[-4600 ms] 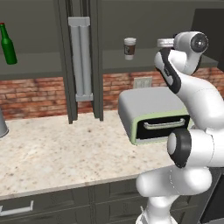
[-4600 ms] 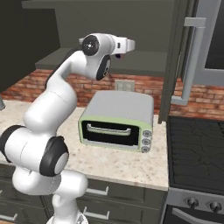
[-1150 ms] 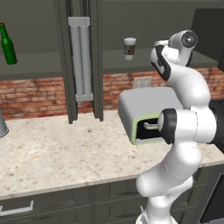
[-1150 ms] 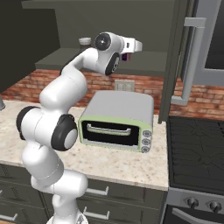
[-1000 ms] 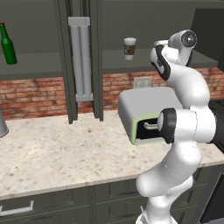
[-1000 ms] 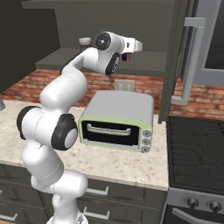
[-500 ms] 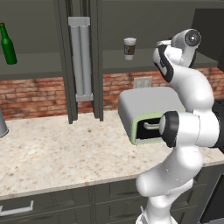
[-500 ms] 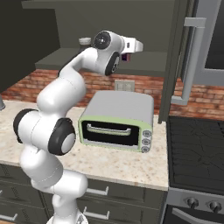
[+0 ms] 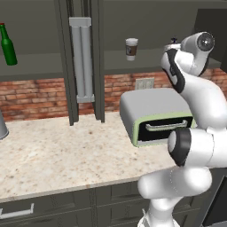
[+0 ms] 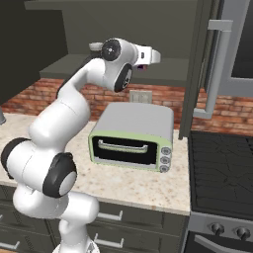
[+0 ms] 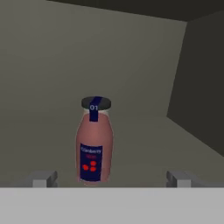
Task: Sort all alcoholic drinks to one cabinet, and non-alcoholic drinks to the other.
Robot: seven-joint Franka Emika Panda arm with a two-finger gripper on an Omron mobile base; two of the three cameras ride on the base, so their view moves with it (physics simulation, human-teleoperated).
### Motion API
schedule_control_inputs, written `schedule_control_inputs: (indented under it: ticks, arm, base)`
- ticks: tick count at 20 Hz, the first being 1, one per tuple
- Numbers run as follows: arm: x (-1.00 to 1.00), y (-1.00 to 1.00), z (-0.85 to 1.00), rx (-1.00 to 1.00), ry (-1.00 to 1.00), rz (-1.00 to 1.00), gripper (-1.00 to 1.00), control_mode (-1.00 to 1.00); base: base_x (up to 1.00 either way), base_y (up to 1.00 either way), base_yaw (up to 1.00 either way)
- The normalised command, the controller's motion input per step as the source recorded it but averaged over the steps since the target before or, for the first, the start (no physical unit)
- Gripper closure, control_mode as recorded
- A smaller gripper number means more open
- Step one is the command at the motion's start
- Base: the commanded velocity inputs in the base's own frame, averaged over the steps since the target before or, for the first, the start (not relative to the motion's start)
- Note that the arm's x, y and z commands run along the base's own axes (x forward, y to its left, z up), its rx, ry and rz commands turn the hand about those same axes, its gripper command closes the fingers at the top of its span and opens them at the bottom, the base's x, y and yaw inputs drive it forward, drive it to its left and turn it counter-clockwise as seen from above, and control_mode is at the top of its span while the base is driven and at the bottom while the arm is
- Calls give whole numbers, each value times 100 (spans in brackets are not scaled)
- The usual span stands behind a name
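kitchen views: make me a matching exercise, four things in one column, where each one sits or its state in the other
Things:
1. green bottle
2. coffee cup
3. toaster oven
4. gripper

Places or states:
A. on the counter, below the right-hand cabinet
B. open, with the small capped bottle upright ahead of it
C. on the left-hand cabinet shelf
D. on the right-hand cabinet shelf

Pairs: 1-C, 2-D, 3-A, 4-B

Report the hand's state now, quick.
Hand: open, holding nothing; small bottle stands upright on the cabinet shelf ahead of its fingertips.
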Motion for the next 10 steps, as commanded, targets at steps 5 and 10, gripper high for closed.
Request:
schedule_control_inputs:
  ticks: [5, 10]
  arm:
    - [-70, 0, 0, 0, 0, 0, -100, -100]
    - [-67, 0, 7, 0, 3, 0, -100, -100]
  base:
    - [0, 0, 0]
    - [0, 0, 0]
